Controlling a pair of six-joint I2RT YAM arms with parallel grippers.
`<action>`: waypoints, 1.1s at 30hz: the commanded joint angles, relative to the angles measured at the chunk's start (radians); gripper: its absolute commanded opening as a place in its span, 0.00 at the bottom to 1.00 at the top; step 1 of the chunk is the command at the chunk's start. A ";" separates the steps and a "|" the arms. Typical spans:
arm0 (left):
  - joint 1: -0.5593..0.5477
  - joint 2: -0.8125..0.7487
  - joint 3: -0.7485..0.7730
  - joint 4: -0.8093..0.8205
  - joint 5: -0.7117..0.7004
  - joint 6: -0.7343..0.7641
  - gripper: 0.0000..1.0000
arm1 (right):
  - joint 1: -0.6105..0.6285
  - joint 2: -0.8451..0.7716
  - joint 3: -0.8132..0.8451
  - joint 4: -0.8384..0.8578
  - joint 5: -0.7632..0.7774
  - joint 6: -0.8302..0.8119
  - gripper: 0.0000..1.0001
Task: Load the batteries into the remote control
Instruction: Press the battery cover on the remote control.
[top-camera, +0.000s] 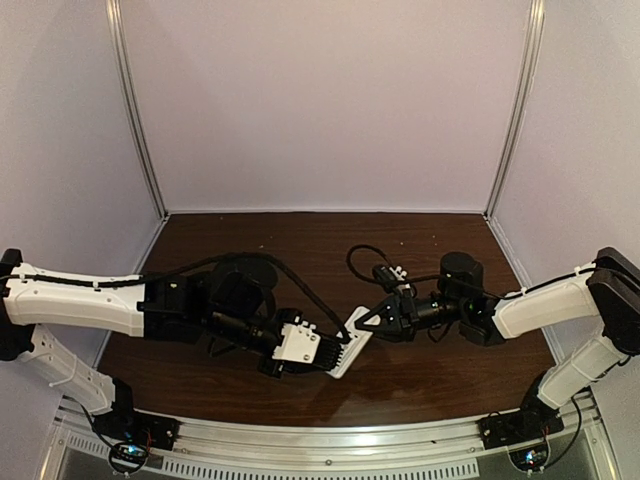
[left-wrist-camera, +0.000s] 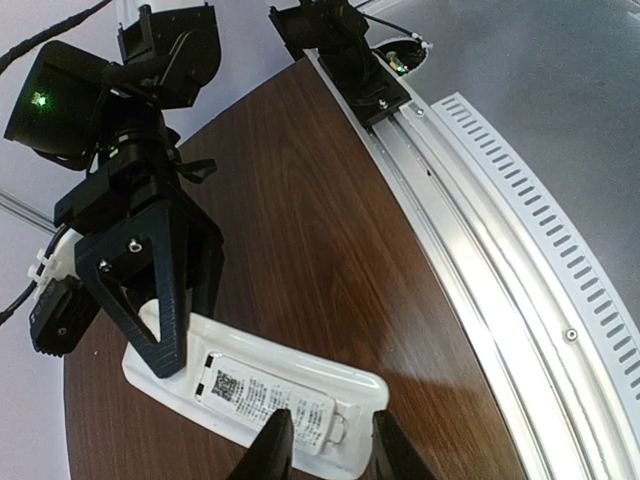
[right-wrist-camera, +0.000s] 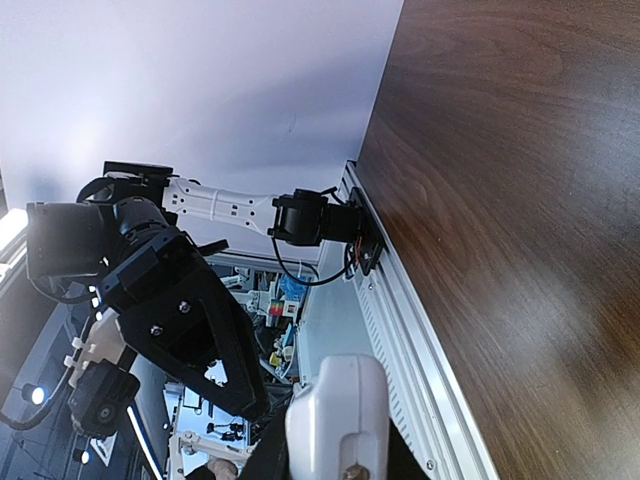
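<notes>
Top view: the remote control (top-camera: 352, 345) hangs well above the table (top-camera: 300, 250), near the front edge, between the left gripper (top-camera: 333, 355) and the right gripper (top-camera: 368, 322). You appear to be regripping it to present the bay. No batteries show in any view.

Left wrist view: the right fingers pinch the far end. The left fingers bracket the near end; contact cannot be told.

Right wrist view: only the remote's white end shows.

Confirm the left grip before releasing. The front rail (left-wrist-camera: 480, 250) lies close; open room lies rearward.
</notes>
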 joint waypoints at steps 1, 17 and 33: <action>-0.002 0.019 0.031 -0.004 0.002 0.024 0.28 | 0.009 0.001 0.028 0.035 -0.019 -0.013 0.00; -0.001 0.069 0.051 -0.021 0.006 0.013 0.27 | 0.018 0.024 0.026 0.090 -0.029 0.016 0.00; -0.001 0.099 0.055 -0.016 -0.047 -0.020 0.21 | 0.041 0.029 0.034 0.110 -0.038 0.023 0.00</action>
